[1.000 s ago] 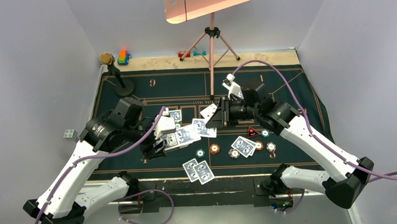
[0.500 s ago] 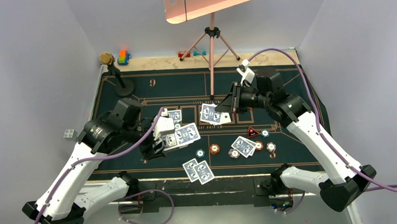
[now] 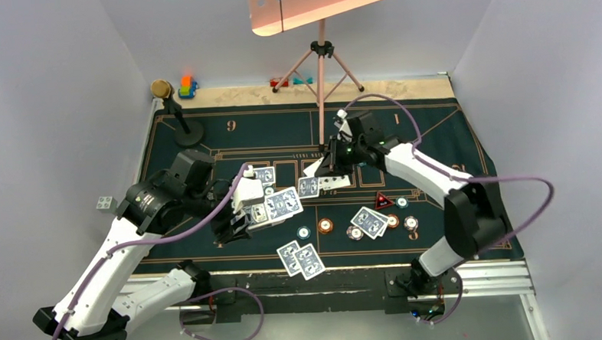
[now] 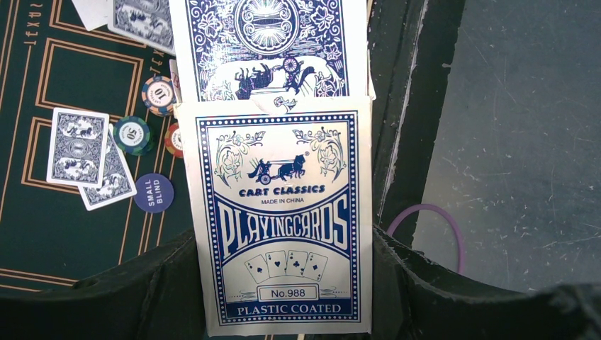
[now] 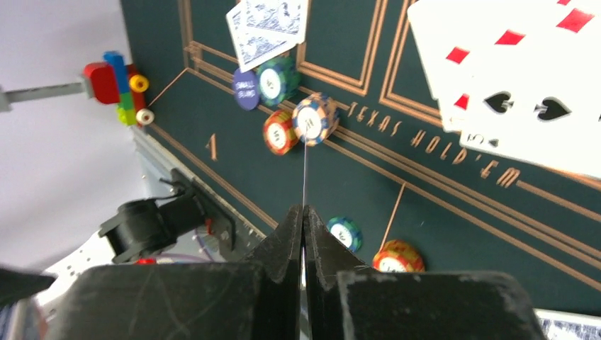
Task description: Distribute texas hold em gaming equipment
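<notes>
left end effector point(image 4: 283, 301) grips the playing-card pack point(image 4: 283, 227) as dealing supply; right end effector point(image 5: 304, 216), just before the tripod point(image 3: 322, 100), pinches one card point(image 5: 305, 173) edge-on, likely to lay it down.

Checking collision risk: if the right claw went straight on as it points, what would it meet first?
Likely the pale chip in line with its held card, or the mat before it; depth unclear.

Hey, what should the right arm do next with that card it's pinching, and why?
Probably lower the card and lay it flat on the felt beside the face-up cards, then open. The right gripper is shut on a card that shows edge-on and hangs above the mat's centre rows, so it looks not yet dealt.
</notes>
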### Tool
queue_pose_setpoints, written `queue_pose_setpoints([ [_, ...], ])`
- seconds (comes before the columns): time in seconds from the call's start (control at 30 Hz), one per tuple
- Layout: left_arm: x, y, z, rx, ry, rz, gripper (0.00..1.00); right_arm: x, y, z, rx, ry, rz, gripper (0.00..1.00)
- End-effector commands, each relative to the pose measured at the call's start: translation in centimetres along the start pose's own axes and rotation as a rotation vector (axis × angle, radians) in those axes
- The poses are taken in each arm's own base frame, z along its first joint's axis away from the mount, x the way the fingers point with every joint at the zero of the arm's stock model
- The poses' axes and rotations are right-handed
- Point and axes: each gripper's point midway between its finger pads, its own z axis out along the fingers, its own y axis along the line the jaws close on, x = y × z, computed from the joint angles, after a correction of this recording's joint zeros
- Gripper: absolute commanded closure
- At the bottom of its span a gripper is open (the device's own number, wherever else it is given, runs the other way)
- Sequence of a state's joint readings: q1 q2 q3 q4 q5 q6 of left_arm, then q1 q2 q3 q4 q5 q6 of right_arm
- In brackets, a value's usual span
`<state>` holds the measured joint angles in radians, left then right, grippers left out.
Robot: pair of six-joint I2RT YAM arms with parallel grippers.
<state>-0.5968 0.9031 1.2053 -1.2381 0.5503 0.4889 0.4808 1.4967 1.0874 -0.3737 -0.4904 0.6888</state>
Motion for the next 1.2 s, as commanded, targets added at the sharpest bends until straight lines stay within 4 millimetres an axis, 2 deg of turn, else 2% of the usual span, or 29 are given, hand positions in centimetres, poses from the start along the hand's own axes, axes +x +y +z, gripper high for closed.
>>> queue_pose_setpoints([
  [0.0, -1.5, -0.5, -0.7, 0.005, -0.060, 0.020, 0.65, -2.8, -1.0, 2.6, 0.011, -0.079, -0.053, 1.00],
  [0.17, -1.3, -0.6, -0.9, 0.002, -0.059, 0.021, 0.65, -3.6, -3.9, 4.8, 0.103, -0.110, -0.036, 1.00],
  [0.4, -1.3, -0.7, -0.8, 0.010, -0.059, 0.017, 0.65, -2.9, -8.0, 5.7, 0.240, -0.118, -0.022, 1.00],
  [0.47, -1.3, -0.9, -0.8, 0.017, -0.059, 0.016, 0.65, -2.6, -8.7, 5.7, 0.269, -0.120, -0.016, 0.89],
  [0.6, -1.2, -0.8, -0.9, 0.013, -0.055, 0.016, 0.65, -2.2, -9.9, 5.2, 0.339, -0.115, -0.004, 0.54],
  [0.7, -1.3, -0.8, -0.8, 0.014, -0.059, 0.018, 0.65, -2.0, -10.2, 4.0, 0.373, -0.130, 0.002, 0.38],
  [0.77, -1.3, -0.8, -0.8, 0.014, -0.059, 0.016, 0.65, -2.4, -9.5, 3.0, 0.370, -0.160, -0.005, 0.32],
  [0.87, -1.4, -0.7, -0.7, 0.015, -0.063, 0.013, 0.65, -3.6, -7.2, 0.7, 0.335, -0.219, -0.027, 0.30],
  [1.0, -1.5, -0.6, -0.5, 0.017, -0.063, 0.010, 0.65, -4.6, -1.2, -2.9, 0.162, -0.277, -0.075, 0.23],
  [1.07, -1.4, -0.6, -0.3, 0.018, -0.063, 0.007, 0.65, -4.3, 2.0, -4.6, 0.041, -0.275, -0.102, 0.17],
  [1.17, -1.2, -0.5, 0.0, 0.016, -0.062, 0.003, 0.65, -2.6, 6.3, -6.6, -0.125, -0.238, -0.147, 0.14],
])
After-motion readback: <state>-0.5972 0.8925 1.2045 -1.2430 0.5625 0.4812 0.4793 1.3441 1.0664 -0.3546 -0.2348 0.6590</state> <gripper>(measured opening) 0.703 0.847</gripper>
